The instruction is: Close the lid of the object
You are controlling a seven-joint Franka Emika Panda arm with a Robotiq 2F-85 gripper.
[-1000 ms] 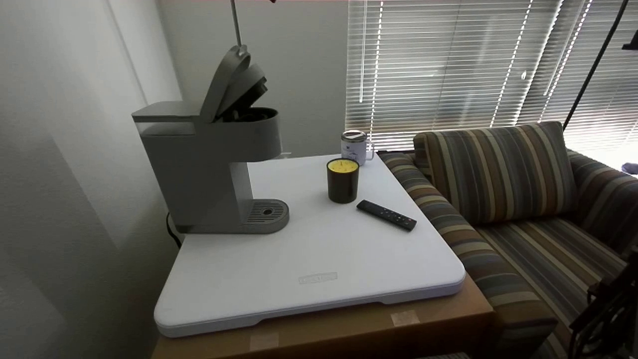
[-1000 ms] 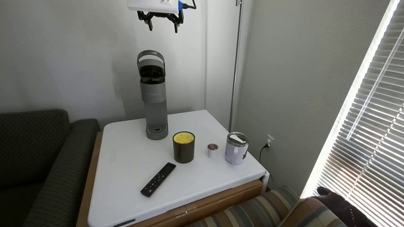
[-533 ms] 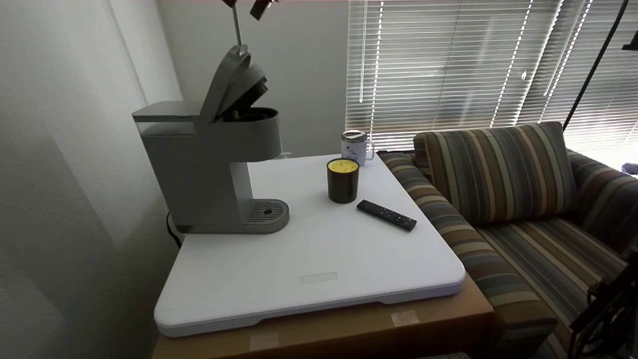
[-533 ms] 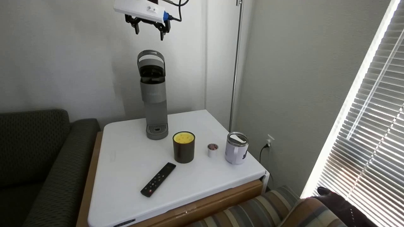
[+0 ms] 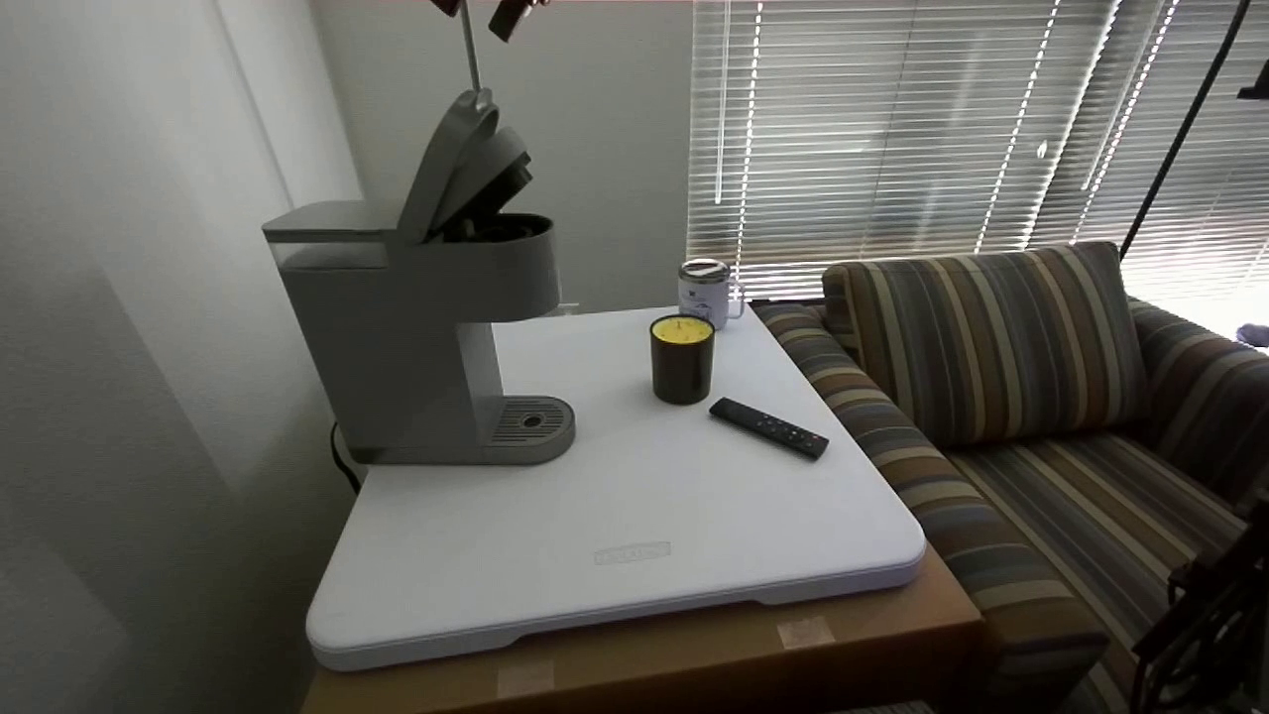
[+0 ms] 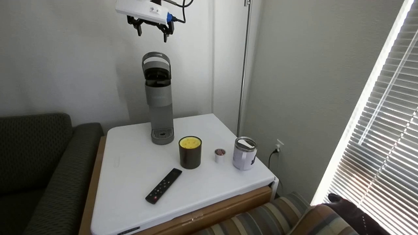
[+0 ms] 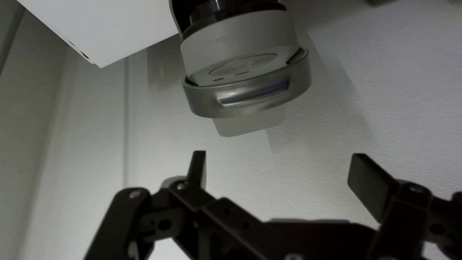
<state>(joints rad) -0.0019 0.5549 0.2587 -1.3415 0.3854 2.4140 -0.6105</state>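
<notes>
The grey coffee machine stands upright on the white table in both exterior views (image 5: pixel 397 357) (image 6: pixel 159 98). Its lid (image 5: pixel 451 154) is raised and tilted back, with the dark underside and the open head below it showing. The lid also shows from the front (image 6: pixel 156 64) and in the wrist view (image 7: pixel 240 38), with its curved handle band. My gripper (image 6: pixel 152 38) is open and empty above the lid, apart from it. Only its fingertips (image 5: pixel 478 20) show at the top edge of an exterior view. In the wrist view the fingers (image 7: pixel 278 155) are wide apart with only wall between them.
A dark jar with a yellow top (image 5: pixel 682 362), a black remote (image 5: pixel 769 428) and a lidded mug (image 6: pixel 245 153) stand or lie on the white table (image 5: pixel 595 496). A small pod (image 6: pixel 220 156) is between jar and mug. A wall (image 5: pixel 149 397) rises close behind the machine.
My gripper has come down toward the raised lid, moved left in an exterior view and tilted slightly, mostly in the first half second. It stays open. The machine and lid have not moved.
</notes>
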